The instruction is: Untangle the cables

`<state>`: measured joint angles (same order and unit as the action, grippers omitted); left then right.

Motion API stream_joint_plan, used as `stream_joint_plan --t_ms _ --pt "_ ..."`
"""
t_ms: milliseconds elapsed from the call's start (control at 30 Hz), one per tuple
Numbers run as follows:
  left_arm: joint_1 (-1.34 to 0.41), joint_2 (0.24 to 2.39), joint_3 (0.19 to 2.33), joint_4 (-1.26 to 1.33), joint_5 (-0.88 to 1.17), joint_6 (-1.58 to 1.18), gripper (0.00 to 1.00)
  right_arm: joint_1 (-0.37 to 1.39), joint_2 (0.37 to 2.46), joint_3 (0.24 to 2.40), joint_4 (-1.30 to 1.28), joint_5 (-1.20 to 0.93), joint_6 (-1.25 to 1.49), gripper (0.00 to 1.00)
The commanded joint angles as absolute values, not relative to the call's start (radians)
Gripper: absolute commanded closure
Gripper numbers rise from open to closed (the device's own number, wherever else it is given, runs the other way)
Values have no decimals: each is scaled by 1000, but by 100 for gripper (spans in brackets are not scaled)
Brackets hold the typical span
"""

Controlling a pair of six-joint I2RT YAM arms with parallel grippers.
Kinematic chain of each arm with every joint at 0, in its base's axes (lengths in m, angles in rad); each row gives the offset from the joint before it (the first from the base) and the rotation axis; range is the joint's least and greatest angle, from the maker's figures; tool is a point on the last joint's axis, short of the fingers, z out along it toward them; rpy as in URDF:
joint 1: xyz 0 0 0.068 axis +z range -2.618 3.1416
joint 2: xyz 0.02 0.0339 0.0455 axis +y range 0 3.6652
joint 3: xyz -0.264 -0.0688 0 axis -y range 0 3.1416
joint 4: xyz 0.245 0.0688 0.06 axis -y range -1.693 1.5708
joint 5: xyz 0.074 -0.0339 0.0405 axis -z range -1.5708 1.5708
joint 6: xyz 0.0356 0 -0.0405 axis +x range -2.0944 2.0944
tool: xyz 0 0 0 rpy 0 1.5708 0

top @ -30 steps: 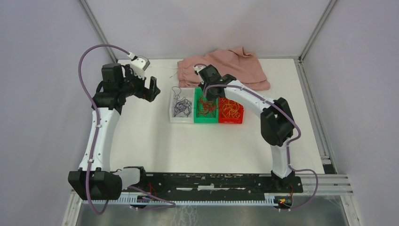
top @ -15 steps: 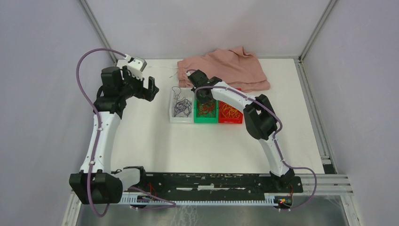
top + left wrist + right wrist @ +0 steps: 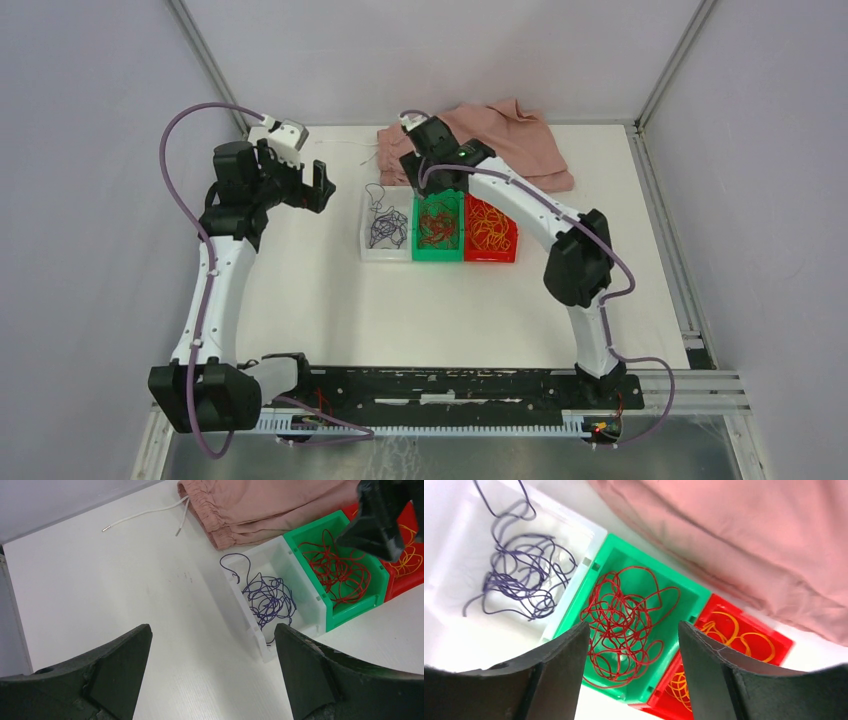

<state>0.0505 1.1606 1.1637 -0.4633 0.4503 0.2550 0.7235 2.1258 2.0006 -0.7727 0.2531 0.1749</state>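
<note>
On a white table (image 3: 330,300) walled on three sides, three bins sit side by side at the centre, with open tabletop to their left, right and near sides. A crumpled pink cloth (image 3: 500,140) crowds their far edge. The three cables lie apart, one per bin: the purple cable (image 3: 267,600) in the white bin (image 3: 244,614), the red cable (image 3: 621,617) in the green bin (image 3: 664,575) and the yellow cable (image 3: 490,228) in the red bin (image 3: 769,640). One purple loop strays past the white bin's far rim. The right gripper (image 3: 631,630) hovers above the green bin with fingers apart and nothing between them; from overhead its wrist hides that bin's far edge. The left gripper (image 3: 212,640) hangs over bare table left of the bins, spread wide and empty. A white drawstring (image 3: 142,515) trails from the cloth. In the right wrist view, a finger cuts off part of the red bin.
</note>
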Motion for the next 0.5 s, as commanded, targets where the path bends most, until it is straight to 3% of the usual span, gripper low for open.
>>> stream_joint_plan --t_ms 0,67,133,300,467 --pt "58 1150 1165 -428 479 269 1 715 1975 2037 -807 341 154 27" --pt "57 1145 1142 -383 488 258 0 694 1873 1916 -736 358 162 22" --pt "59 1140 1102 -319 493 232 1 660 1695 1695 -585 352 157 2" --pt "60 1150 936 -130 524 145 1 509 1373 1259 -351 421 269 1" --pt "59 1173 767 110 493 60 1 404 1148 910 -139 774 340 1"
